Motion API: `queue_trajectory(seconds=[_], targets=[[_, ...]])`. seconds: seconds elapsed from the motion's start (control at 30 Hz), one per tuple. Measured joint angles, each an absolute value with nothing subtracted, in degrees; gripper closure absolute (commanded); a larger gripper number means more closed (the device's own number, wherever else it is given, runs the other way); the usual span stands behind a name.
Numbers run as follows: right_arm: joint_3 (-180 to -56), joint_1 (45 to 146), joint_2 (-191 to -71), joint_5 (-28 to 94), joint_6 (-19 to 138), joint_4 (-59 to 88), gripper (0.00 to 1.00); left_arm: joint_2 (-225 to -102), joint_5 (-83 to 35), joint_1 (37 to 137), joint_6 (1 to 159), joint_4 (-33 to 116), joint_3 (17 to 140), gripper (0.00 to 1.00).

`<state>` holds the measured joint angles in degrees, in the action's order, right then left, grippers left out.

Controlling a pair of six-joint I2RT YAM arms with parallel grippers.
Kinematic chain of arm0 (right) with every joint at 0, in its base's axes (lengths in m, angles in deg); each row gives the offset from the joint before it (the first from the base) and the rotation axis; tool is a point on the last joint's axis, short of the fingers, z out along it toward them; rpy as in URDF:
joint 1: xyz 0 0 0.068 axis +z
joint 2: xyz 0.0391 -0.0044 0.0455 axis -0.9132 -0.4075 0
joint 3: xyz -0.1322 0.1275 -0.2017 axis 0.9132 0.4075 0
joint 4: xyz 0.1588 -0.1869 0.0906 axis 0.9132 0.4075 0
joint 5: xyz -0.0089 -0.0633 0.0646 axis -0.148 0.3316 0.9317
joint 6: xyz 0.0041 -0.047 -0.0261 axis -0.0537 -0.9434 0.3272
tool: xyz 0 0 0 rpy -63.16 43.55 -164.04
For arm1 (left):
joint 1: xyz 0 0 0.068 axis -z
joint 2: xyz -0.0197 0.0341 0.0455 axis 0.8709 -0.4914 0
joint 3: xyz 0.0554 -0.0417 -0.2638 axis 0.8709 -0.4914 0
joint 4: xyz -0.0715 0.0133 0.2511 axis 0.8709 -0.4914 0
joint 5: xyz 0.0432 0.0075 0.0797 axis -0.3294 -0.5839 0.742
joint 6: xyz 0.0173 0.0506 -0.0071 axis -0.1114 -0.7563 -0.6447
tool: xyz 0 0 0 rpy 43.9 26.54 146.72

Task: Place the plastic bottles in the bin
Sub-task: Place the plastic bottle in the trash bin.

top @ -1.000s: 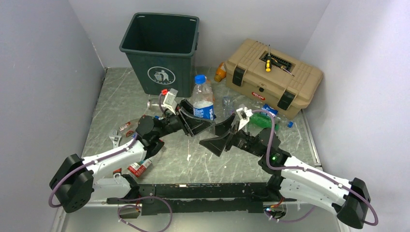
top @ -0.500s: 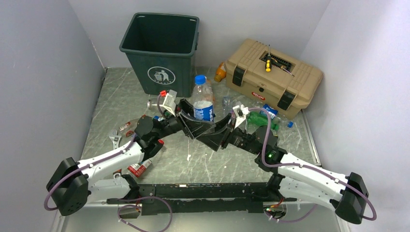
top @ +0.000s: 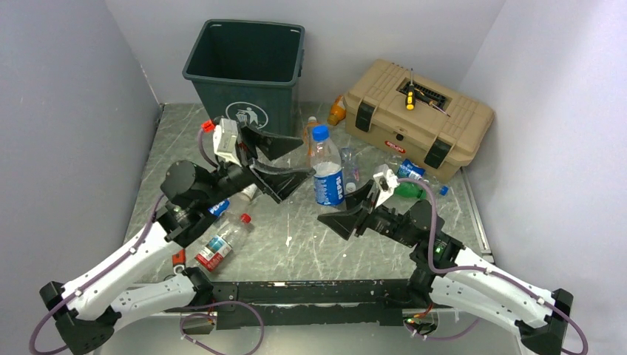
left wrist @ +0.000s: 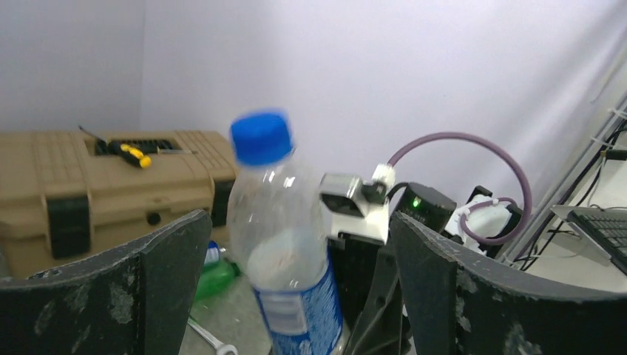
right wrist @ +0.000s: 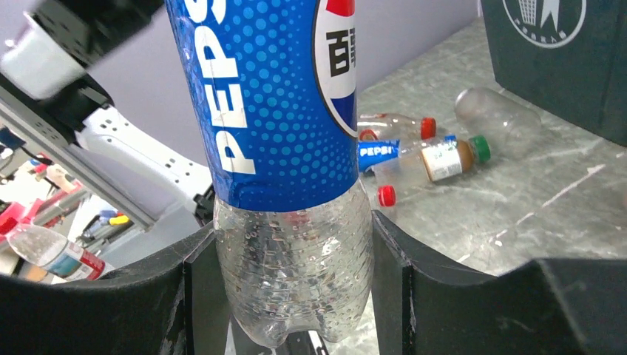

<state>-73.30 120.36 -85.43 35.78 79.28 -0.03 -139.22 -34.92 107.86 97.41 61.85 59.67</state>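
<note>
A clear Pepsi bottle (top: 327, 174) with a blue cap and blue label stands upright. My right gripper (top: 341, 209) is shut on its ribbed base (right wrist: 293, 285), one finger on each side. The left gripper (top: 304, 157) is open, raised just left of the bottle and not touching it; in the left wrist view the bottle (left wrist: 285, 244) shows beyond the wide-apart jaws. The dark green bin (top: 248, 66) stands at the back left. More plastic bottles lie on the table: a red-labelled one (top: 222, 242), a green one (top: 405, 191) and an orange one (top: 336, 111).
A tan toolbox (top: 418, 118) with a yellow-handled screwdriver (top: 409, 100) on its lid sits at the back right. The right wrist view shows lying bottles (right wrist: 436, 159) near the bin's front (right wrist: 562, 66). A wrench (left wrist: 207, 336) lies near the green bottle.
The left gripper opened, let go of the Pepsi bottle and drew back up and left toward the bin. The right gripper closed on the bottle's base and now holds it.
</note>
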Motion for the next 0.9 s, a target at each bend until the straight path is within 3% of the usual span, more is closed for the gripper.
queue_trajectory(seconds=[0.37, 0.53, 0.6, 0.73, 0.83, 0.9], targets=[[-72.01, 120.10, -86.02, 33.87, 78.87, 3.47, 0.73, -148.42, -36.25, 107.66, 92.82, 47.65, 75.04, 0.15], [-72.01, 120.52, -86.98, 34.95, 78.10, 3.67, 0.74, -151.51, -35.49, 107.83, 93.41, 41.42, 76.74, 0.05], [-71.99, 120.60, -86.96, 35.05, 77.79, 3.69, 0.75, -151.66, -34.53, 107.88, 93.58, 39.21, 76.74, 0.06], [-71.90, 120.69, -86.70, 35.08, 77.34, 3.67, 0.76, -150.57, -32.10, 107.79, 93.91, 37.57, 76.74, 0.19], [-71.79, 120.76, -86.85, 35.12, 77.12, 3.69, 0.76, -149.45, -32.17, 107.81, 94.20, 37.70, 76.74, 0.38], [-71.79, 120.82, -87.03, 35.16, 76.85, 3.67, 0.77, -149.12, -32.50, 107.79, 94.50, 37.92, 76.74, 0.43]])
